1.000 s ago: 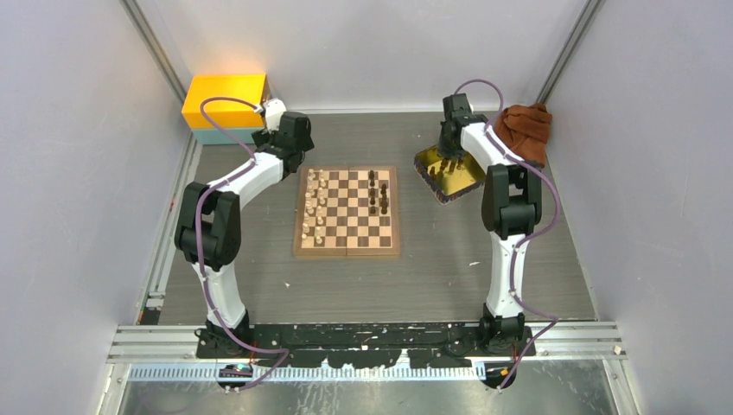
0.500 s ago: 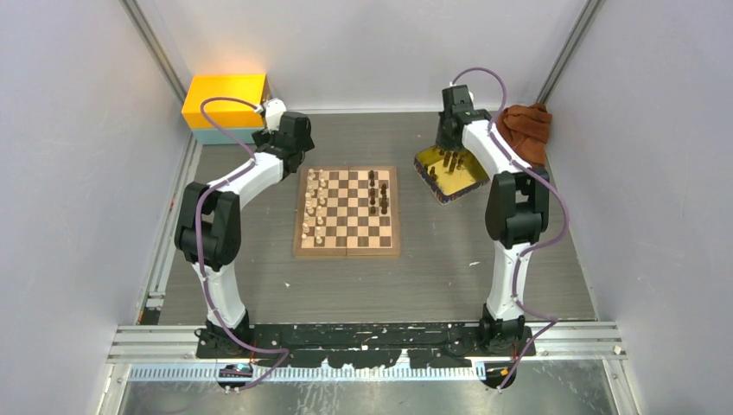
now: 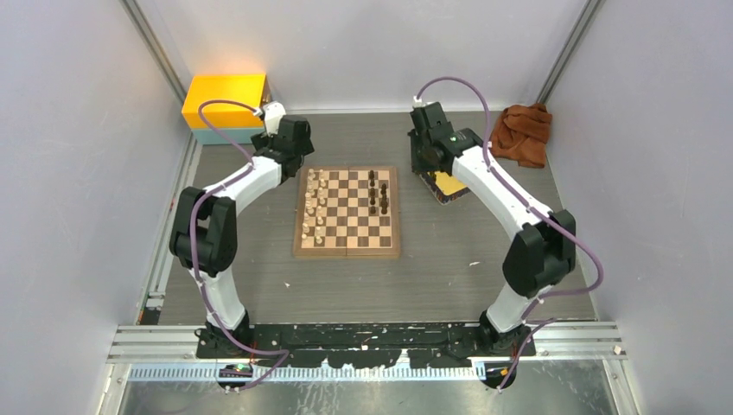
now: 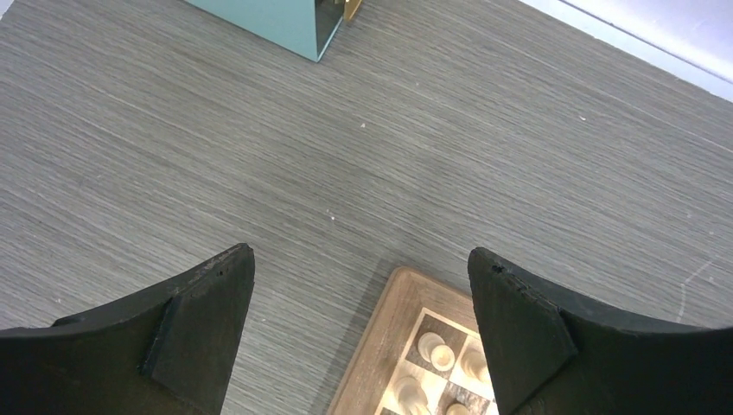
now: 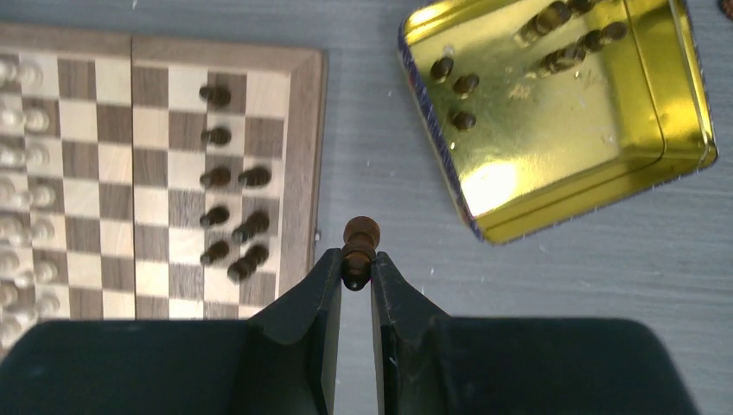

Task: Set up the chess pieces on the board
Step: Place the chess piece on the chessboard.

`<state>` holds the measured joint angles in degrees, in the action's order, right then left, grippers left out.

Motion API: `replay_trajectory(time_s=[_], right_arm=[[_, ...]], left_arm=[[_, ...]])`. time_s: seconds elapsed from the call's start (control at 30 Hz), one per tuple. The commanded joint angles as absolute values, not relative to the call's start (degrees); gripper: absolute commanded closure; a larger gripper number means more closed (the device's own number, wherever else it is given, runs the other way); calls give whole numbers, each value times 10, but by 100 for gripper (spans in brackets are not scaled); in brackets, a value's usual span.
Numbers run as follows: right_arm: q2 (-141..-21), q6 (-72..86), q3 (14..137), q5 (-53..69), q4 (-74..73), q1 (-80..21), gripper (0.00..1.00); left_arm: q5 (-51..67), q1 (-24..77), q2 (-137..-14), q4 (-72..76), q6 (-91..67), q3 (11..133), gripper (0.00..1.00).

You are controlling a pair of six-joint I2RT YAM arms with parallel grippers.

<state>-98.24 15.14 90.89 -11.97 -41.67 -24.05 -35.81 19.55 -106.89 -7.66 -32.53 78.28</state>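
Right wrist view first: the right jaws are pinched narrow on a dark piece [image 5: 360, 251], low in the centre of the frame. Its rounded base pokes out just past the jaw tips. Under it is a bare strip of grey counter [image 5: 363, 130], between the board [image 5: 304, 130] on the left and the yellow tray [image 5: 588, 199] at upper right, so the piece is over neither one.

The tray sits tilted, and there are dark chessmen in the tray [image 5: 465, 84]: three loose ones near its upper-left corner and a tighter cluster along its top edge.

On the board, dark chessmen [image 5: 216, 178] stand in the two columns nearest its right edge. There are five in the inner column and three beside them in the outer one. Pale chessmen [image 5: 17, 156] show at the far left of the frame, too blurred to count.

Over to the left wrist view: the left jaws are spread wide with nothing between them. They hang over the counter, with the board's corner at bottom centre. A few pale pieces show on that corner's squares.

From the top camera, a teal-and-yellow box [image 3: 223, 102] sits at upper left and a brown cloth [image 3: 523, 130] at upper right.
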Motion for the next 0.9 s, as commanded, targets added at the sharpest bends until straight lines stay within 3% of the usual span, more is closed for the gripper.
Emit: replay_trajectory(time_s=[0.0,0.33,0.87], right_arm=[[-903,164,855,-150,-438,-279,99],[-843,207,760,-169,-437,-373,99],[-920,220,758,-162,-409,-418,99]], left_arm=[[-373,205,-1026,-79,-328,787,7],[-378,212,-997,-77,-331,762,7],[-379,212,-950,-52,-326,706,7]])
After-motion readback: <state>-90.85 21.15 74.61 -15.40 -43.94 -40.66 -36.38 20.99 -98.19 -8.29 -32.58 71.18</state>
